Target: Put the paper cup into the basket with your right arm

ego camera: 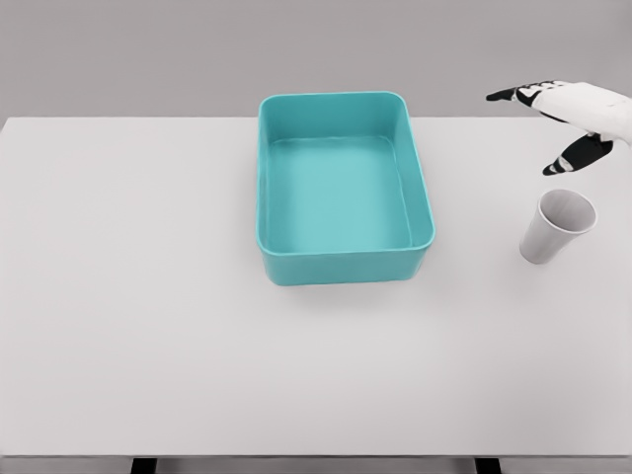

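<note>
A white paper cup [556,227] stands upright on the white table [148,326], right of the basket. The teal rectangular basket [343,259] sits at the table's middle back, with nothing in it. My right hand [553,126] hovers above and slightly behind the cup, coming in from the right edge. Its fingers [513,95] are spread and its thumb points down toward the cup's rim, apart from it. The hand holds nothing. My left arm does not show.
The table's far edge runs behind the basket and a grey wall stands beyond it. A gap of bare tabletop separates the cup from the basket's right wall [423,188].
</note>
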You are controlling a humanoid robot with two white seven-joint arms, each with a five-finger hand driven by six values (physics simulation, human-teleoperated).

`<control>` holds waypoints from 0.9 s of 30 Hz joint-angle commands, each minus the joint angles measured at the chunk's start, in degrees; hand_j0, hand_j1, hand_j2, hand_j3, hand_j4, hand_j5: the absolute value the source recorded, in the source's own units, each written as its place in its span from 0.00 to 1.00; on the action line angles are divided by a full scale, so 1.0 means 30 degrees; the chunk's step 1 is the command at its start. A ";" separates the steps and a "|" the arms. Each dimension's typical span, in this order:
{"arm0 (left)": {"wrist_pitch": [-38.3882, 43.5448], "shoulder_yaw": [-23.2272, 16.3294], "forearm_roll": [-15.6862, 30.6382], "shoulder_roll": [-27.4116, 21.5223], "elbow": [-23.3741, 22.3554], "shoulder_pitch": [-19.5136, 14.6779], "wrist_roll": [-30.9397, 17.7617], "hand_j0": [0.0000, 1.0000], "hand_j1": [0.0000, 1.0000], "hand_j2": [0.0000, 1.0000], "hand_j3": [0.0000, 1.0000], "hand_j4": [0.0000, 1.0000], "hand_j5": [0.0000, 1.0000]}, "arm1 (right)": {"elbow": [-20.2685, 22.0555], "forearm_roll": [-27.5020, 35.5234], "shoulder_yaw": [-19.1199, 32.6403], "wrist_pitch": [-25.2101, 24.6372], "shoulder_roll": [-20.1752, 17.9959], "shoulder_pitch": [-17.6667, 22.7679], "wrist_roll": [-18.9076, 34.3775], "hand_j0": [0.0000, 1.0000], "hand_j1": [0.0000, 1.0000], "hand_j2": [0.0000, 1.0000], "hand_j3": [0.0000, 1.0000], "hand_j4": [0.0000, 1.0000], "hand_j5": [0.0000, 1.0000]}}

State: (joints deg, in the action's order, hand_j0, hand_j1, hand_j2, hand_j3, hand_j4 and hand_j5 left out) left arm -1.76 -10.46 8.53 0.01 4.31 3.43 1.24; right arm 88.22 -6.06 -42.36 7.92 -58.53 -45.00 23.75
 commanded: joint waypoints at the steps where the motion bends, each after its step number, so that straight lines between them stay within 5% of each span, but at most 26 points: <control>1: -0.0001 0.0002 -0.0001 -0.0002 -0.0001 0.0000 -0.0002 1.00 1.00 1.00 1.00 1.00 1.00 | 0.0094 0.0088 -0.0002 -0.0004 -0.0002 0.0000 0.0021 1.00 1.00 1.00 1.00 1.00 1.00; 3: -0.0001 0.0002 -0.0001 -0.0002 -0.0001 0.0000 -0.0002 1.00 1.00 1.00 1.00 1.00 1.00 | 0.0065 0.0205 0.0144 0.0288 -0.0032 0.0000 -0.0008 1.00 1.00 1.00 1.00 1.00 1.00; 6: -0.0001 0.0002 -0.0001 -0.0002 -0.0001 0.0000 -0.0002 1.00 1.00 1.00 1.00 1.00 1.00 | -0.1164 0.4888 0.2076 0.2485 -0.0969 0.0088 0.2391 1.00 1.00 1.00 1.00 1.00 1.00; 7: -0.0001 0.0002 -0.0001 -0.0002 -0.0001 0.0000 -0.0002 1.00 1.00 1.00 1.00 1.00 1.00 | -0.2364 0.7378 0.2371 0.3129 -0.1320 0.0175 0.3748 1.00 1.00 1.00 1.00 1.00 1.00; 9: -0.0001 0.0002 -0.0001 -0.0002 -0.0001 0.0000 -0.0002 1.00 1.00 1.00 1.00 1.00 1.00 | -0.6319 1.2740 0.2371 0.6000 -0.1467 0.0234 0.3748 1.00 1.00 1.00 1.00 1.00 1.00; 12: -0.0001 0.0002 -0.0001 -0.0002 -0.0001 0.0000 -0.0002 1.00 1.00 1.00 1.00 1.00 1.00 | -0.9544 1.7255 0.3074 0.6148 -0.1497 0.0235 0.3748 1.00 1.00 1.00 1.00 1.00 1.00; 16: -0.0001 0.0002 -0.0001 -0.0002 -0.0001 0.0000 -0.0002 1.00 1.00 1.00 1.00 1.00 1.00 | -1.0307 1.7783 0.3044 0.6207 -0.1321 0.2138 0.3748 1.00 1.00 1.00 1.00 1.00 1.00; 18: -0.0001 0.0002 -0.0001 -0.0002 -0.0001 0.0000 -0.0002 1.00 1.00 1.00 1.00 1.00 1.00 | -1.0102 1.7783 0.3074 0.7554 -0.1467 0.3368 0.3748 1.00 1.00 1.00 1.00 1.00 1.00; 27: -0.0001 0.0002 -0.0001 -0.0002 -0.0001 0.0000 -0.0002 1.00 1.00 1.00 1.00 1.00 1.00 | -1.0130 1.7579 0.2665 0.7380 -0.0530 0.4893 0.3748 1.00 1.00 1.00 1.00 1.00 1.00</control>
State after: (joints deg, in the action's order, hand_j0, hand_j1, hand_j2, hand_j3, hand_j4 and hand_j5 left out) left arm -1.75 -10.46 8.53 0.01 4.31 3.43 1.24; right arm 57.90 46.42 -34.27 30.53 -60.48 -30.32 35.01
